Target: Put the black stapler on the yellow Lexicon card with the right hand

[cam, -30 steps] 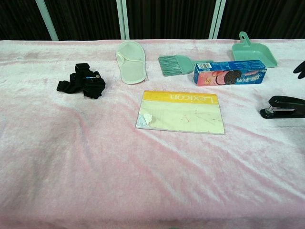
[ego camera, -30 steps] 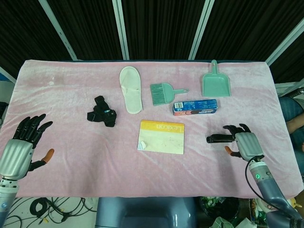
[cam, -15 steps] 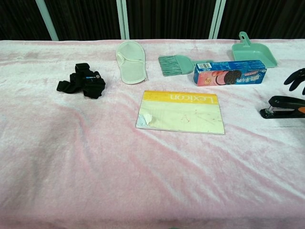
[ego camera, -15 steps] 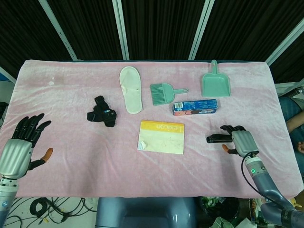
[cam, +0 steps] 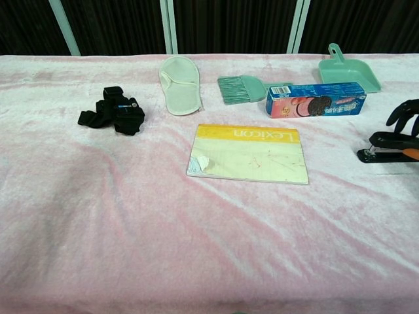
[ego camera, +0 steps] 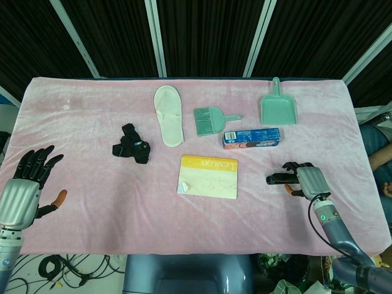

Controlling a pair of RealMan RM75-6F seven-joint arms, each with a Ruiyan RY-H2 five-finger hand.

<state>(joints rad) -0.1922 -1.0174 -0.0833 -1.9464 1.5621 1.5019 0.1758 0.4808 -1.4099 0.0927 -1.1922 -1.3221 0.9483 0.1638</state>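
The right hand, silver-backed with black fingers, sits low over the rear end of the black hinged metal stapler, fingers curled down over its top and an orange-tipped thumb at its near side. Whether it has a firm hold cannot be told: the fingers appear to touch, but the chest view cuts the hand off at the frame edge, and the stapler lies flat on the pink plush cloth covering the desk.

The stapler lies lengthwise, nose pointing to 9 o'clock, toward the yellow-banded Lexicon card, a flat rectangle with a pale lower face, well apart from the stapler at 9 o'clock from the hand. A blue rectangular biscuit box lies near, at about 11 o'clock from the hand.

As a judgement, the stapler should feel rigid and fairly dense for its size, with smooth, somewhat slippery sides. Its top arm is sprung, so squeezing from above may press it down; pinching across the two long sides near the middle or rear seems safer. The soft cloth gives little room for fingertips beneath. The card looks thin and light, so setting the stapler down gently should avoid shoving it.

The left hand hangs at the far 9 o'clock edge of the desk, fingers spread and holding nothing.
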